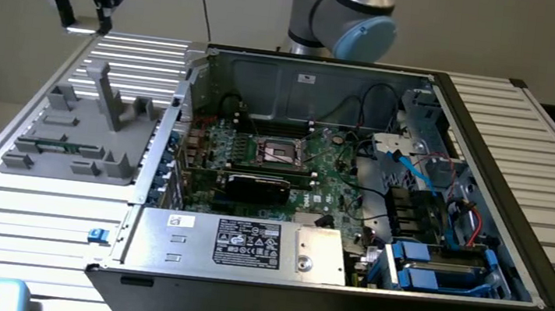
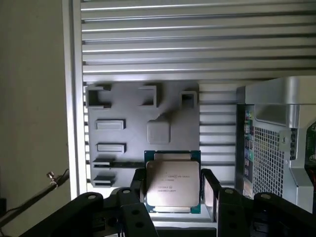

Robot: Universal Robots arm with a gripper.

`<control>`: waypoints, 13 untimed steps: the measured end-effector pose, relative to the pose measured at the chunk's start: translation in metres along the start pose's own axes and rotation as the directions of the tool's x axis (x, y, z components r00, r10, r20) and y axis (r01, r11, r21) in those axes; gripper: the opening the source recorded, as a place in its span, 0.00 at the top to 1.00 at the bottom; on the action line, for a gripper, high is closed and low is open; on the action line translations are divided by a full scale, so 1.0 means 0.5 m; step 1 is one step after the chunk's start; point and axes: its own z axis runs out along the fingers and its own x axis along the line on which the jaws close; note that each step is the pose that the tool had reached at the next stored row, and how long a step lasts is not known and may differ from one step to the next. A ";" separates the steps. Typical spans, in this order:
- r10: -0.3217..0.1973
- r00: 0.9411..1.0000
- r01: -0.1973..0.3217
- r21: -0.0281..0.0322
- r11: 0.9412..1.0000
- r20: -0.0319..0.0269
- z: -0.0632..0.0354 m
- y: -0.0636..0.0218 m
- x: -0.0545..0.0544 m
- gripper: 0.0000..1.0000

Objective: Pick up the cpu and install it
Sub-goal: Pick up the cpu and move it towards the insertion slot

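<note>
Clamped on the cpu (image 2: 173, 182), the tool (image 1: 85, 22) hangs high over the grey fixture at the exterior view's left, the socket (image 1: 283, 152) lying well right, nearer and lower.

Open air around tool (image 1: 85, 22) above fixture posts (image 1: 106, 97)

Robotics lab: slatted tabletop (image 1: 20, 212) carries an open PC case (image 1: 306, 88), grey fixture (image 1: 69, 143) at its 9 o'clock, robot arm (image 1: 341, 10) at 12 o'clock.
</note>
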 end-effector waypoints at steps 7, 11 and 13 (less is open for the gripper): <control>0.000 1.000 0.000 0.000 1.000 0.000 -0.021 0.000 -0.063 0.45; 0.000 1.000 0.000 0.000 1.000 0.000 -0.032 -0.001 -0.098 0.45; 0.000 1.000 0.000 0.000 1.000 0.000 -0.035 -0.001 -0.116 0.45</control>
